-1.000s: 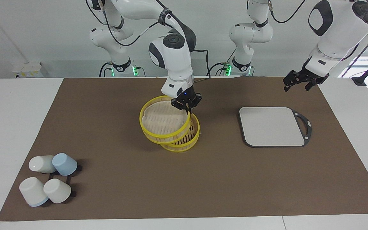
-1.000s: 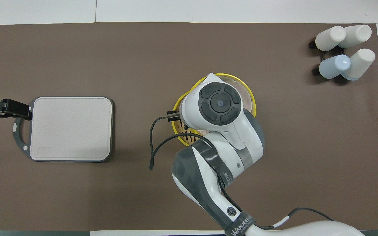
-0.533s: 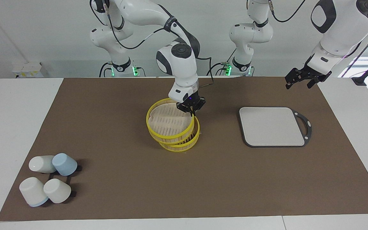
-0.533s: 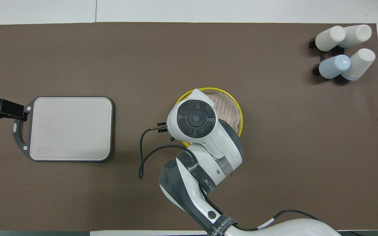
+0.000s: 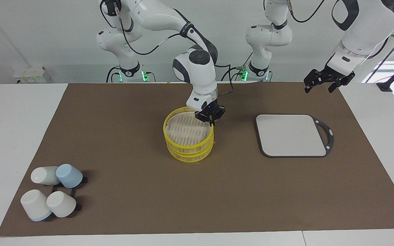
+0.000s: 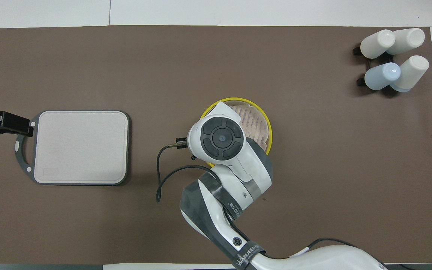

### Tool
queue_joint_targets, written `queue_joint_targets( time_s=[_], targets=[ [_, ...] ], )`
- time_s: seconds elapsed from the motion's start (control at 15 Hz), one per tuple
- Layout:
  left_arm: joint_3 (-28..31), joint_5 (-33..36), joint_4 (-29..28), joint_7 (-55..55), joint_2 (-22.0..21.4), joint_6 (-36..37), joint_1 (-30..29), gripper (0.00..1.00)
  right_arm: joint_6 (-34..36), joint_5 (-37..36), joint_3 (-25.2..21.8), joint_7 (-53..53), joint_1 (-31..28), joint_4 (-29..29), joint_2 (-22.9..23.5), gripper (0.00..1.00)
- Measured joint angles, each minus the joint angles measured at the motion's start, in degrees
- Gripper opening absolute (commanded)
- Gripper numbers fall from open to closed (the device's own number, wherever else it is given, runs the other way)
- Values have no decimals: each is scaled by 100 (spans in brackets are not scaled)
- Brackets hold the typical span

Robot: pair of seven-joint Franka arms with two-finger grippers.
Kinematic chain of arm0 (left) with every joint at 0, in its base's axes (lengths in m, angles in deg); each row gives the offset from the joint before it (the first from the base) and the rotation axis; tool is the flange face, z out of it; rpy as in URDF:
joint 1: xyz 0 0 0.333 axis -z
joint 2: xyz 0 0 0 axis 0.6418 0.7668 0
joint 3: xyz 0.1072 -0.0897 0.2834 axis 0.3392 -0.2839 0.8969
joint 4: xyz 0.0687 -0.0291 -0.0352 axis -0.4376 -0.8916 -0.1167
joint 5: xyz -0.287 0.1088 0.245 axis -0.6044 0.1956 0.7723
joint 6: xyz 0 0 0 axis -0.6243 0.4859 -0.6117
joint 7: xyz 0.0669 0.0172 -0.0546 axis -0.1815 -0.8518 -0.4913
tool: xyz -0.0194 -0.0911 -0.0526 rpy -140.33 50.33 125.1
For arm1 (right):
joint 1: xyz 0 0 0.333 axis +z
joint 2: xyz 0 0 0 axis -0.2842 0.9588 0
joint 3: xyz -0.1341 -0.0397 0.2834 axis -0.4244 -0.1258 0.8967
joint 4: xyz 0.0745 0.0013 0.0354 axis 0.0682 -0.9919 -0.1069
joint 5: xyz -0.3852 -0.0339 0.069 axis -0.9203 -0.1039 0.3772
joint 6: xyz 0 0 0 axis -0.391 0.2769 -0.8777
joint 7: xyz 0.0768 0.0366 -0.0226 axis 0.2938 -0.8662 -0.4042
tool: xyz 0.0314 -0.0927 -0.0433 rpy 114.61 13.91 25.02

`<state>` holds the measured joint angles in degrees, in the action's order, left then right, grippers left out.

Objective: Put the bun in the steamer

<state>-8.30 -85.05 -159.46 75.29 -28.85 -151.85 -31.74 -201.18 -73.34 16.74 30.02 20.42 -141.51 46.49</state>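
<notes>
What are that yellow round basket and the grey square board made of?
The steamer looks like plastic with glossy, bright yellow rims, and its pale slatted floor like matte wood or bamboo. The board looks like speckled, matte grey plastic or composite, with a dark, rubbery-looking edge and handle.

Round steamer basket (image 5: 189, 141): bright yellow rims, pale slatted wooden floor. Square board (image 5: 291, 135): grey, black handle. Tumbled cups (image 5: 51, 195) (lower left of the facing view): white, one blue.

White table (image 5: 19, 136) carries a brown mat (image 5: 132, 198). On the mat: two-tier yellow steamer (image 5: 188, 140) at centre; grey board (image 5: 292, 135) toward the left arm's end; four cups (image 5: 51, 194) on a black rack, toward the right arm's end, farther from the robots.
</notes>
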Motion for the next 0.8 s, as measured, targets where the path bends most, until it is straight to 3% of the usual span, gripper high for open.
queue_joint_targets(
  time_s=[0.47,0.53,0.6,0.67,0.73,0.8],
  targets=[
    [76,-1,21,0,8,0,38,100,-194,10,-5,6,4,-6,67,0],
    [79,-1,21,0,8,0,38,100,-196,11,-7,6,3,-6,68,4],
    [80,-1,21,0,8,0,38,100,-198,12,-7,6,4,-6,68,18],
    [80,-1,21,0,8,0,38,100,-198,12,-8,7,4,-6,68,22],
    [80,-8,21,0,8,0,38,100,-233,13,-8,7,4,-7,80,46],
    [80,-29,21,0,8,0,38,100,-249,13,-9,7,3,-7,101,94]
  ],
)
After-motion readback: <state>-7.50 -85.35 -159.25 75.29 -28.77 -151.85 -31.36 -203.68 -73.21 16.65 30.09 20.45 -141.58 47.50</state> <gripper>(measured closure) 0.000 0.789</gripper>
